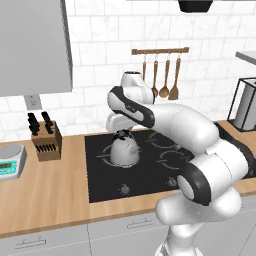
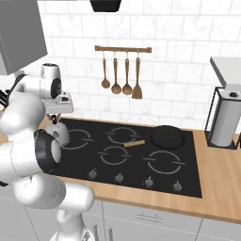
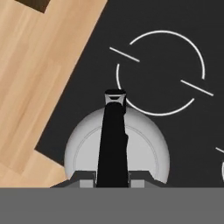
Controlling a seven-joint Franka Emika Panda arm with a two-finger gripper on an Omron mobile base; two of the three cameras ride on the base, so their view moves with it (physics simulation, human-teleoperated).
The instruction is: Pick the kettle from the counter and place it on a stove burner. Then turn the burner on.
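Kettle: the kettle [image 1: 124,150] is held in the air over the black cooktop [image 1: 150,170], not yet on the left stove burner [image 1: 112,155], near the cooktop's left edge.
Tool: the tool [image 1: 121,134] is right above the kettle; in the hand view its fingers [image 3: 87,178] flank the black handle [image 3: 113,140], apparently pinching it.
Counter: the counter [image 1: 45,185] holds a knife block [image 1: 46,140] and a scale [image 1: 10,162].
Pan: a black pan [image 2: 165,136] rests on the rear right ring.

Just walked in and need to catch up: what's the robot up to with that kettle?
The arm is holding the kettle over the black cooktop, its gripper closed on the black handle from above. The kettle is in the air near the left burner, not yet on it. A frying pan occupies the far right burner. The knobs look untouched.
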